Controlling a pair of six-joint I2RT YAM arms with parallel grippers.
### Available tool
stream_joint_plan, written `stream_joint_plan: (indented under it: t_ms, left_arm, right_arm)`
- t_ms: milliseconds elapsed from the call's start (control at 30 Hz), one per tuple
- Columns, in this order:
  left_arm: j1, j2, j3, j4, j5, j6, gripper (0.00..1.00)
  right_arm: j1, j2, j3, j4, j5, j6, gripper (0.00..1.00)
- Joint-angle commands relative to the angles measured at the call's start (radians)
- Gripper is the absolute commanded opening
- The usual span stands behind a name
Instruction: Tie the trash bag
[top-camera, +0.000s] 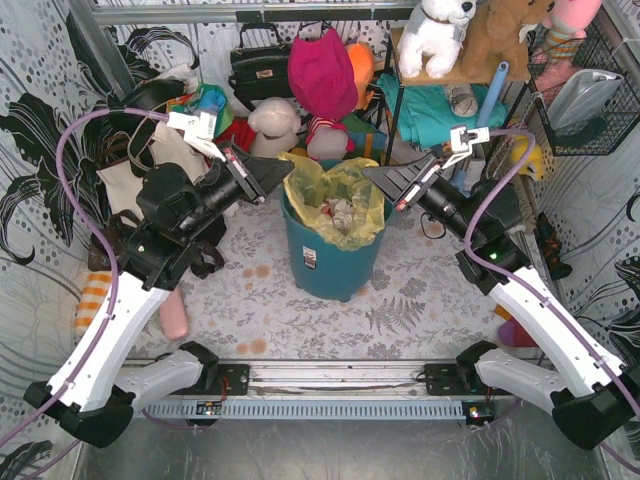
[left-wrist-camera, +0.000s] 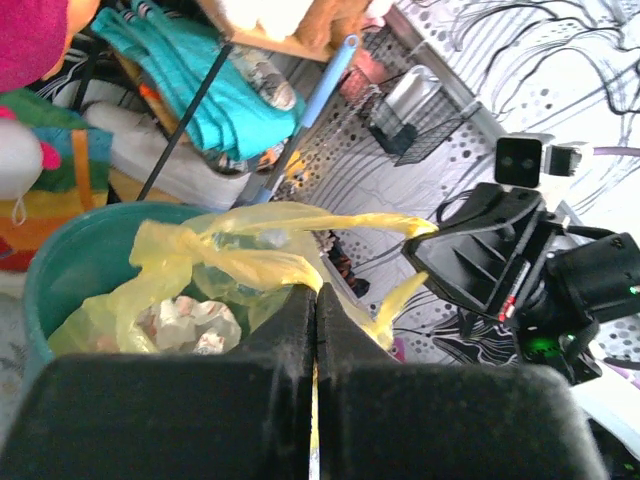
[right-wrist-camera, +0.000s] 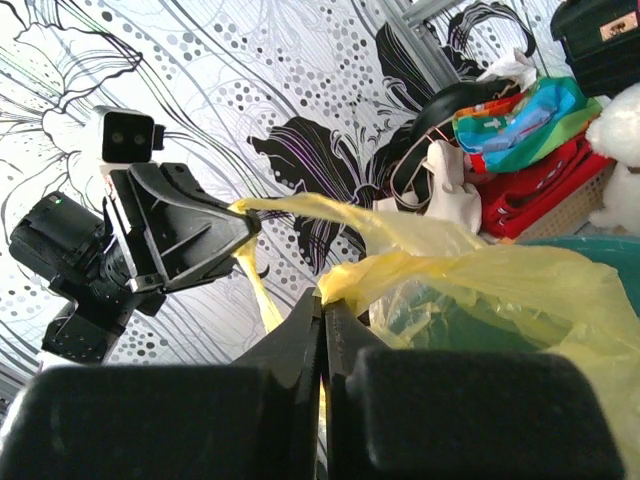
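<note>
Left gripper (top-camera: 281, 173) is clamped hard on a twisted ear of the trash bag (top-camera: 335, 195), at the bag's ten o'clock from above. The wrist view shows yellow film squeezed in the seam between its fingers (left-wrist-camera: 285, 350). Right gripper (top-camera: 372, 173) mirrors it at two o'clock, jaws pressed together on the opposite ear. The bag itself sits down in the teal bucket (top-camera: 330, 265), mouth gaping, crumpled paper (top-camera: 338, 212) showing inside.

Now the danger. This film looks thin, and both ears are drawn taut, so a sharp pull apart could tear one or slip it out of the pinch. Pull upward instead and the whole bag may ride up out of the bucket, or tip it. To cross the ears the two arms must pass close over the rim, and the tips could clash there. The ears also look short for a knot.

Below is a pale leaf-print table cover (top-camera: 420, 300), with orange stains (top-camera: 255, 272) at the bucket's eight o'clock. Black-and-white floral walls (top-camera: 30, 120) close in on both sides. At twelve o'clock there is clutter: a black handbag (top-camera: 260, 65) and stuffed toys (top-camera: 440, 25). A wire basket (top-camera: 590, 100) hangs at two, and a cream tote (top-camera: 135, 175) lies at ten.
</note>
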Motion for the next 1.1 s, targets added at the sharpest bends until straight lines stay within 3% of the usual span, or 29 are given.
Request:
stream_joint_plan:
  t_ms: [0,267,467,633,800,1067]
  left_arm:
    - [0.008,-0.004,-0.054,-0.029,-0.044,0.012,0.00]
    - [0.010,-0.082,-0.204,0.100,0.249,0.003,0.00]
    - [0.010,-0.113,-0.248,0.053,0.518,0.102,0.00]
    - [0.010,-0.156,-0.269,0.132,0.597,0.092,0.00]
    - [0.011,-0.141,-0.169,0.223,0.544,0.088,0.00]
    - [0.010,-0.049,-0.007,0.091,0.237,0.190,0.00]
  right_arm:
    - [0.007,-0.030,-0.063,0.037,0.024,0.019,0.00]
    - [0.007,-0.129,-0.191,-0.011,0.022,0.047,0.00]
    - [0.007,-0.203,-0.254,-0.066,-0.045,0.063,0.00]
    - [0.009,-0.254,-0.265,-0.076,-0.038,0.078,0.00]
    - [0.008,-0.200,-0.168,-0.072,0.003,0.043,0.00]
    - [0.008,-0.089,-0.047,0.017,0.063,0.028,0.00]
